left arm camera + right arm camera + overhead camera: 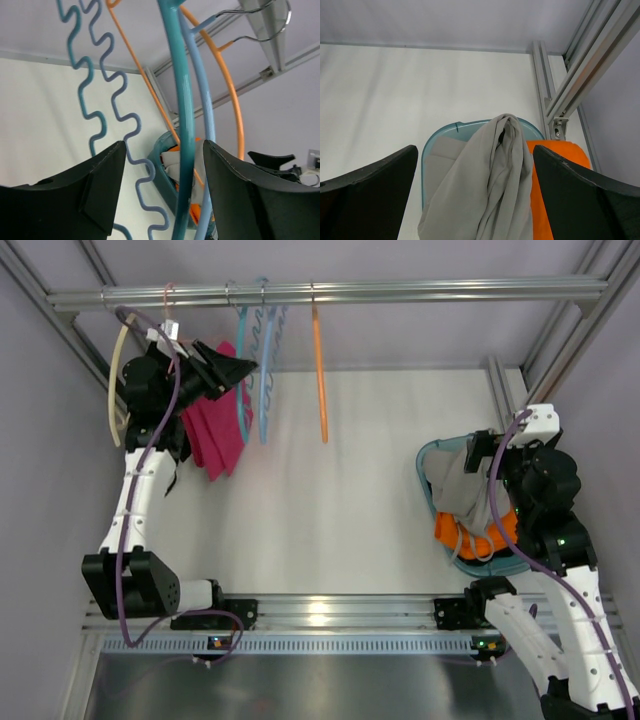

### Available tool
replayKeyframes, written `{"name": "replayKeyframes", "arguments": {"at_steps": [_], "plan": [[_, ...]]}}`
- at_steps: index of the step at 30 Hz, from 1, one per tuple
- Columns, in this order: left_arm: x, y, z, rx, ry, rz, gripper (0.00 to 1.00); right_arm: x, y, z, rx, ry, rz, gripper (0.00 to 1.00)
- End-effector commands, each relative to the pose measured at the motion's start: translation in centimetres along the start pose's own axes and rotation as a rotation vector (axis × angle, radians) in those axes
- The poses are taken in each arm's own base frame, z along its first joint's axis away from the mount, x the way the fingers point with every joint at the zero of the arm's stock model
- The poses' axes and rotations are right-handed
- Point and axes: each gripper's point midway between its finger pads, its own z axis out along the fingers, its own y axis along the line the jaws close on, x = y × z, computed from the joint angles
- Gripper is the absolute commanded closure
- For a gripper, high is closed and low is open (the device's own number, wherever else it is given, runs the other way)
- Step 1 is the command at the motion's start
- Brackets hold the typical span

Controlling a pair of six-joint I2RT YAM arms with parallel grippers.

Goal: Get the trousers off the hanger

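The light-grey trousers (490,190) lie bunched in a teal basket (440,137) at the right of the table, draped over its rim; they also show in the top view (462,485). My right gripper (475,150) is open, its fingers wide apart on either side of the trousers. The teal hanger (243,390) hangs bare on the rail at the back left. My left gripper (235,368) is raised to it and open, and the hanger's teal bar (182,125) passes between the fingers (100,175) without being clamped.
A sky-blue hanger (265,380) and an orange hanger (320,370) hang on the rail (400,290) beside the teal one. A magenta garment (213,435) hangs under my left gripper. An orange garment (450,530) lies in the basket (425,465).
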Motion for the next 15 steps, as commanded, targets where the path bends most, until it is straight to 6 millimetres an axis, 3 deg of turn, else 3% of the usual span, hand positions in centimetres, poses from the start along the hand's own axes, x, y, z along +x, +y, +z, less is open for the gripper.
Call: {"name": "replayKeyframes", "arguments": {"at_steps": [1, 7, 15], "plan": [[-1.3, -1.0, -0.8, -0.054, -0.049, 0.128, 0.31, -2.0, -0.4, -0.8, 0.009, -0.058, 0.021, 0.01], [-1.1, 0.7, -0.9, -0.210, -0.033, 0.210, 0.33, -1.9, -0.3, -0.9, 0.007, -0.058, 0.021, 0.01], [-0.5, 0.4, -0.8, -0.295, -0.022, 0.334, 0.37, -1.7, -0.4, -0.8, 0.008, -0.055, 0.020, 0.01]]}}
